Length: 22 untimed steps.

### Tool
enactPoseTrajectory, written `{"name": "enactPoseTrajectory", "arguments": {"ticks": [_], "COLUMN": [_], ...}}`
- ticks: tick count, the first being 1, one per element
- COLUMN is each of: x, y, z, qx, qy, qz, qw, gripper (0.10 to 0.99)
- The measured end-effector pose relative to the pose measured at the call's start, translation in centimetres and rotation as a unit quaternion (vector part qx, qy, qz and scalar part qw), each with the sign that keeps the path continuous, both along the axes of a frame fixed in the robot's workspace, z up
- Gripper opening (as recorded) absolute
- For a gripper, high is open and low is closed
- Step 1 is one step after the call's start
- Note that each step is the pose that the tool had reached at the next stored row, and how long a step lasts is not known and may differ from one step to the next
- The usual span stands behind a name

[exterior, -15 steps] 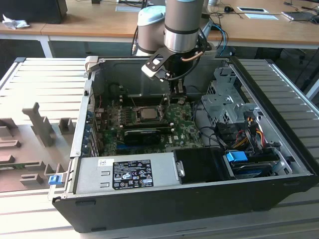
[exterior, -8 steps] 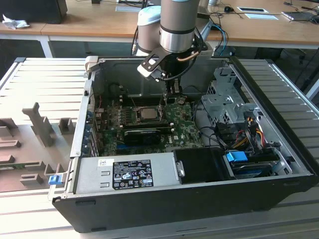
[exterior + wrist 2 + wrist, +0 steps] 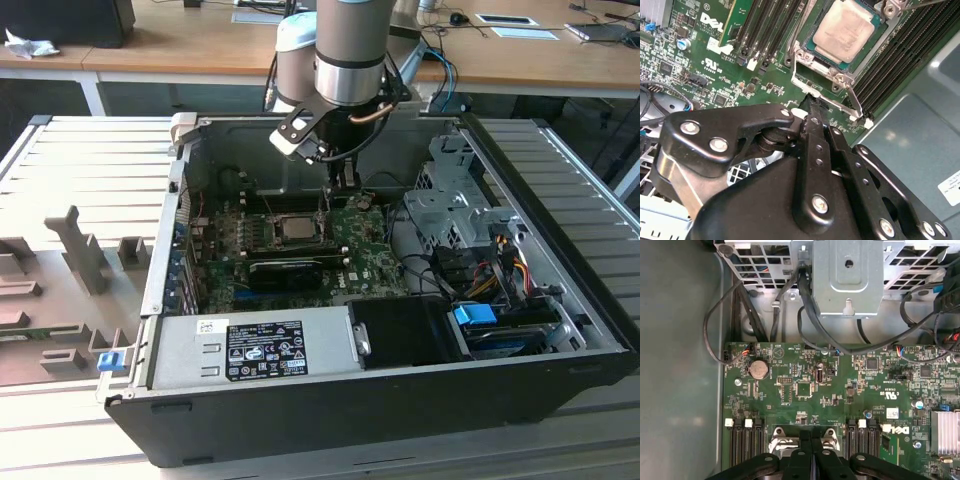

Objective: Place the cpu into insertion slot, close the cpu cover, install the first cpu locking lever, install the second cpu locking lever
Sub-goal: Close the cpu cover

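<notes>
My gripper (image 3: 813, 101), fingers pressed together, points its tip just beside a locking lever (image 3: 855, 103). The cpu (image 3: 845, 30) lies seated in the insertion slot (image 3: 822, 62). I judge this is the lever step; it calls for a steady push on the thin wire.

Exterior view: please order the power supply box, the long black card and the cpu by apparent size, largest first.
1. power supply box, clearly largest.
2. long black card.
3. cpu, smallest.
The box is nearer the camera, which enlarges it, yet the order is plain.
</notes>
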<state>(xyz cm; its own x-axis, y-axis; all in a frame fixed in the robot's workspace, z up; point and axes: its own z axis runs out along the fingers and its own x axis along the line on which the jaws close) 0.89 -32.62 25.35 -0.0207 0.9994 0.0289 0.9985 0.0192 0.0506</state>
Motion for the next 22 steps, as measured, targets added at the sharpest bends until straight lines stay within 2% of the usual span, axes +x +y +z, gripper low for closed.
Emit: {"name": "enactPoseTrajectory", "arguments": {"ticks": [6,9,11,16,19,22], "x": [-0.91,-1.53,-2.25,-3.13,-3.95,-4.35], "y": [0.00,0.00,0.00,0.00,0.00,0.00], "z": [-0.02,-0.33,-0.81,-1.77,-1.89,-1.89], "qx": [0.0000,0.0000,0.0000,0.0001,0.0001,0.0000], "qy": [0.0000,0.0000,0.0000,0.0000,0.0000,0.0000], "qz": [0.000,0.000,0.000,0.011,0.019,0.019], "qw": [1.0000,1.0000,1.0000,0.9999,0.9998,0.9998], "gripper": [0.106,0.106,0.106,0.106,0.106,0.106]}}
